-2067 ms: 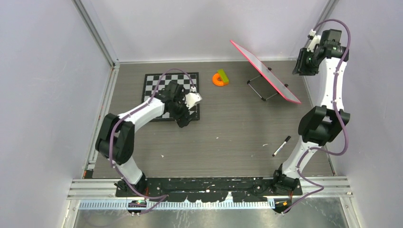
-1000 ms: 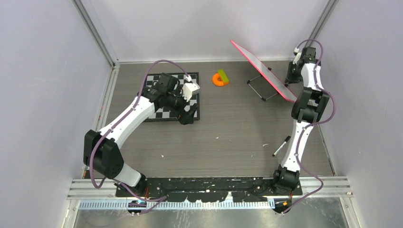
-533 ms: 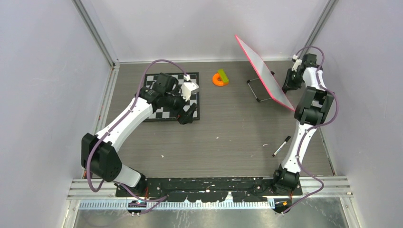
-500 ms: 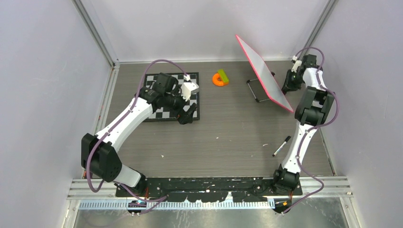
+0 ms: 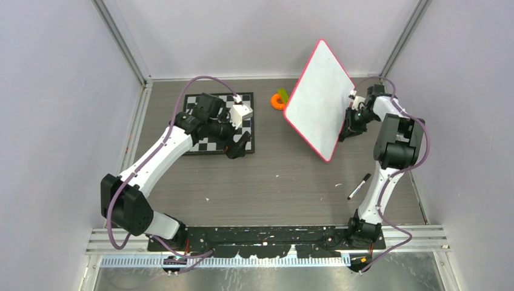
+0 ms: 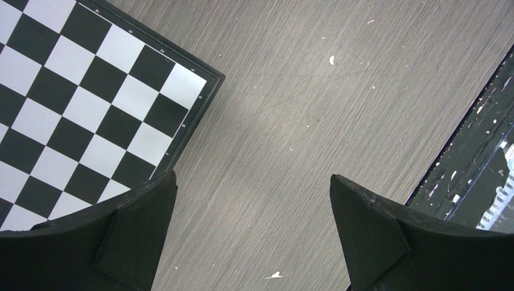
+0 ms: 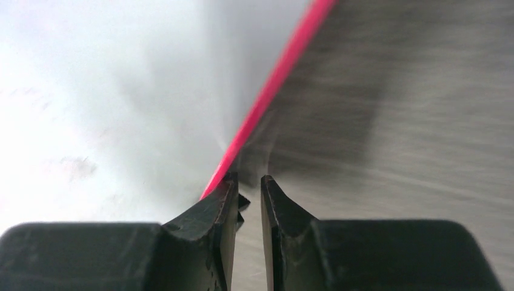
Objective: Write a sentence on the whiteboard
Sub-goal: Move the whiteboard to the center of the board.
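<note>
So my right pincer [image 7: 248, 182] is squeezed down narrow beside the right-hand edge of the flat white whiteboard with the thin pink-red frame [image 5: 318, 100]. The board is tipped up over the far right part of the grey wood-grain desk [image 5: 285, 176], with its white face toward the overhead camera. I can't tell if its low corner touches the desk. The wrist view is blurry, but no bit of the edge sits between the fingers. My left pincer [image 6: 251, 182] is spread wide, nothing in it, hanging over the near right corner of the black-and-white checkerboard [image 6: 79, 109]. A black marker pen [image 5: 359, 186] lies on the desk near my right arm, apart from the board. An orange ring with a green block [image 5: 279, 100] peeks out at the board's left edge.
</note>
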Robot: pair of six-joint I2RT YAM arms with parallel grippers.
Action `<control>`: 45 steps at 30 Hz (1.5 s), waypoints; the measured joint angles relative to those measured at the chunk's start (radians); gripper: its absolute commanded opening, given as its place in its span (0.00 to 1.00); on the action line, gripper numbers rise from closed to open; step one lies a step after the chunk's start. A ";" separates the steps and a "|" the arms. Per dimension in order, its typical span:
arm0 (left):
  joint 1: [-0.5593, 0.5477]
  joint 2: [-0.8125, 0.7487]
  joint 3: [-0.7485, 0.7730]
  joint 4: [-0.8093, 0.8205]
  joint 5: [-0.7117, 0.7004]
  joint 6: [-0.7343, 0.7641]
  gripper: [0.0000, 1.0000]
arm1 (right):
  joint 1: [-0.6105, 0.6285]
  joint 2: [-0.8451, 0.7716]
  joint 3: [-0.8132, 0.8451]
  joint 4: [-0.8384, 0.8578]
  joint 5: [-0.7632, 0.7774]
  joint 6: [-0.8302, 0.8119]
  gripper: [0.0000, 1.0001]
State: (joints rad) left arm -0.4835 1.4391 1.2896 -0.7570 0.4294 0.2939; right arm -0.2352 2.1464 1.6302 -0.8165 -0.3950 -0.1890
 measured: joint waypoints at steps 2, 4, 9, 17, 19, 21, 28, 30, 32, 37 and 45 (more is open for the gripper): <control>0.000 -0.008 -0.003 0.000 0.000 0.000 1.00 | 0.034 -0.048 -0.065 0.008 -0.007 -0.003 0.26; 0.000 -0.013 -0.003 0.000 0.000 0.000 1.00 | 0.072 -0.097 -0.115 0.019 -0.015 -0.008 0.26; 0.000 -0.025 -0.006 0.000 0.000 0.000 1.00 | 0.129 -0.206 -0.193 0.043 -0.039 -0.012 0.29; 0.000 -0.044 -0.012 -0.002 0.001 0.000 1.00 | 0.084 -0.323 -0.225 0.125 0.022 -0.058 0.51; 0.000 -0.045 -0.012 -0.003 0.001 0.000 1.00 | 0.074 -0.328 -0.224 0.169 0.050 -0.081 0.53; 0.000 -0.045 -0.012 -0.003 0.000 0.000 1.00 | 0.065 -0.312 -0.206 0.185 0.079 -0.111 0.53; 0.000 -0.045 -0.012 -0.004 0.000 0.000 1.00 | 0.065 -0.186 -0.090 0.214 0.124 -0.211 0.48; 0.000 -0.045 -0.012 -0.004 0.000 0.001 1.00 | 0.065 -0.155 -0.073 0.214 0.121 -0.249 0.46; 0.000 -0.045 -0.011 -0.005 0.000 0.001 1.00 | 0.065 -0.125 -0.061 0.213 0.113 -0.288 0.45; 0.000 -0.045 -0.011 -0.010 0.000 0.001 1.00 | 0.065 -0.072 -0.045 0.209 0.091 -0.363 0.45; 0.000 -0.045 -0.011 -0.017 0.000 0.001 1.00 | 0.065 -0.050 -0.029 0.215 0.060 -0.423 0.38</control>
State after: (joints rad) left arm -0.4835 1.3945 1.2781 -0.7742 0.4294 0.2951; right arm -0.1703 2.0960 1.6016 -0.6018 -0.3351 -0.6117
